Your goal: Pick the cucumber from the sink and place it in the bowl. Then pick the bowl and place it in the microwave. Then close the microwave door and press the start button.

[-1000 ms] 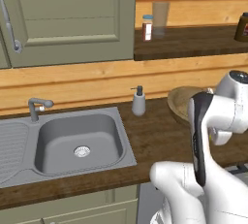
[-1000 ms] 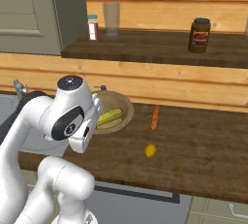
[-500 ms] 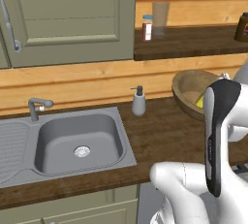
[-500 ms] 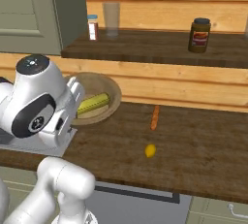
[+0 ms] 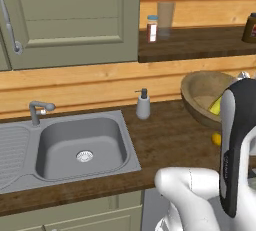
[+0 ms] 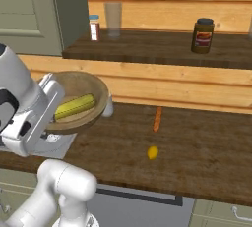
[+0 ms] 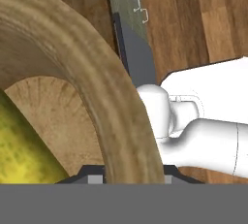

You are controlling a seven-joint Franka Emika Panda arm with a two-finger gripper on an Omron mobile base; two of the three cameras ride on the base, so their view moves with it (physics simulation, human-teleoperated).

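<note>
Bowl [image 6: 78,100] hangs lifted above the tabletop [image 6: 197,147], its rim pinched between the fingers of the tool [image 7: 130,177], one inside the wall and one outside. Cucumber [image 6: 75,107] lies inside the bowl. Sink [image 5: 80,147] sits off to the left with its basin bare. A small yellow piece [image 6: 153,153] and an orange stick [image 6: 157,119] lie on the open wood to the right, well apart from the bowl.

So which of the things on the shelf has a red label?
The little white bottle with the blue cap, standing beside the clear glass. The glass has no label at all, and the dark jar farther along wears an orange-brown one.
</note>
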